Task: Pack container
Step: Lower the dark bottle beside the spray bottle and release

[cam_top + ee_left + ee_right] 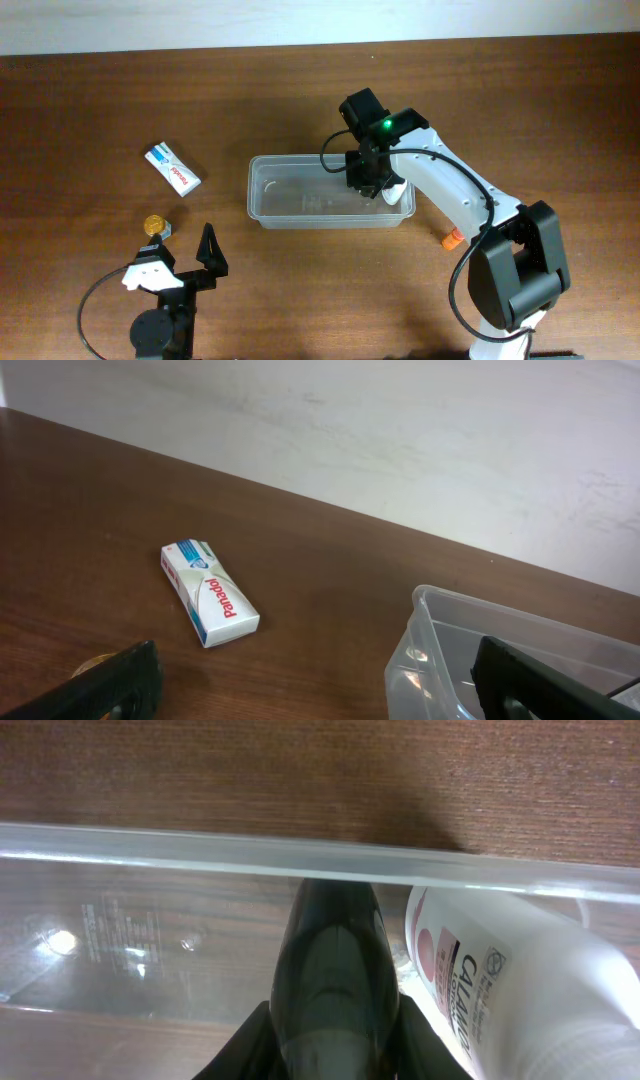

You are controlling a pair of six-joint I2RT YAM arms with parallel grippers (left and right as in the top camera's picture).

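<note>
The container [268,213] is a clear plastic tub at mid-table; its corner shows in the left wrist view [425,630] and its rim in the right wrist view [180,850]. My right gripper [366,176] reaches down inside its right end, shut on a dark glossy bottle [333,945]. A white calamine lotion bottle [520,980] lies in the tub just right of it [394,193]. My left gripper [186,263] is open and empty near the front left, its fingers wide apart in its wrist view [320,705].
A white and blue box [172,167] lies left of the tub, also in the left wrist view [210,592]. A small gold-capped bottle [155,225] sits by the left gripper. An orange-capped item [450,239] peeks out beside the right arm.
</note>
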